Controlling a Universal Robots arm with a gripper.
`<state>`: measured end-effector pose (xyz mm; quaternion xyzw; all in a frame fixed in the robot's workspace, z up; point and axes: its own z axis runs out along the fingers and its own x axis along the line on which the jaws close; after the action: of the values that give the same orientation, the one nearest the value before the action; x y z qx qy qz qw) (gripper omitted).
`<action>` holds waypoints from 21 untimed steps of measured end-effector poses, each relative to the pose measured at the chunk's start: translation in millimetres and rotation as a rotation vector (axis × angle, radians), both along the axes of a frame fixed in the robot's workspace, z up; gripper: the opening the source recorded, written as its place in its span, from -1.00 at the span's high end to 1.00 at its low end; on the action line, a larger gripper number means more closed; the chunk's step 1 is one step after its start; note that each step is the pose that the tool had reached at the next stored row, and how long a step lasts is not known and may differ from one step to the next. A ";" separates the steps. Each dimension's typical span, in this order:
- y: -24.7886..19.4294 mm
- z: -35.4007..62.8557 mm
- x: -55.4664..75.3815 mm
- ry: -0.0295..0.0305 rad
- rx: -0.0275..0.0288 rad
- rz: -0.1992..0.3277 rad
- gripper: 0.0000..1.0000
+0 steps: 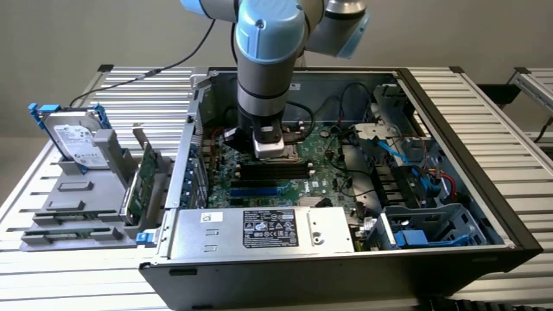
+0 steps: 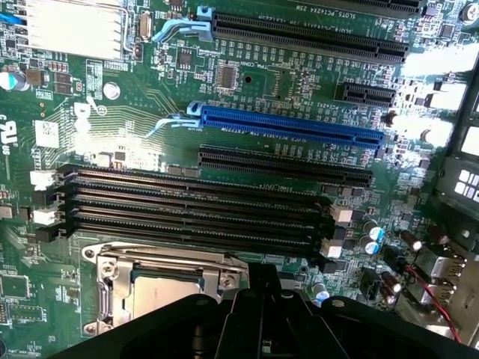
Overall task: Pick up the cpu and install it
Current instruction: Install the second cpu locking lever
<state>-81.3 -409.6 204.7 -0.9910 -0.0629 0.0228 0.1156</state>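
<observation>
One light, rigid, fragile cpu (image 2: 161, 288) is sitting in the motherboard socket (image 2: 112, 288) while the clenched gripper (image 1: 274, 150) is hovering just above it, edges being the safest hold.

A plain grey-beige wall (image 1: 87, 32) fills the upper left and upper right of the exterior view. Below it, a workbench (image 1: 519, 168) of ribbed silver aluminium slats (running crosswise) spans the frame. A second slatted bench edge (image 1: 537, 84) sits at far right. Lighting is soft and even.
</observation>
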 end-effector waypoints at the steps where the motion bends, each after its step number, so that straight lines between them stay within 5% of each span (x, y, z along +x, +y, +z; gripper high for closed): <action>1: 0.1 -0.3 0.0 0.0000 0.0014 0.000 0.79; 13: 1.2 -6.2 0.0 0.0005 0.0107 -0.007 0.79; 21: 3.4 -7.6 0.0 0.0002 0.0106 -0.013 0.79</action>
<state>-81.4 -406.1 197.1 -0.9908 -0.0565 0.0218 0.1210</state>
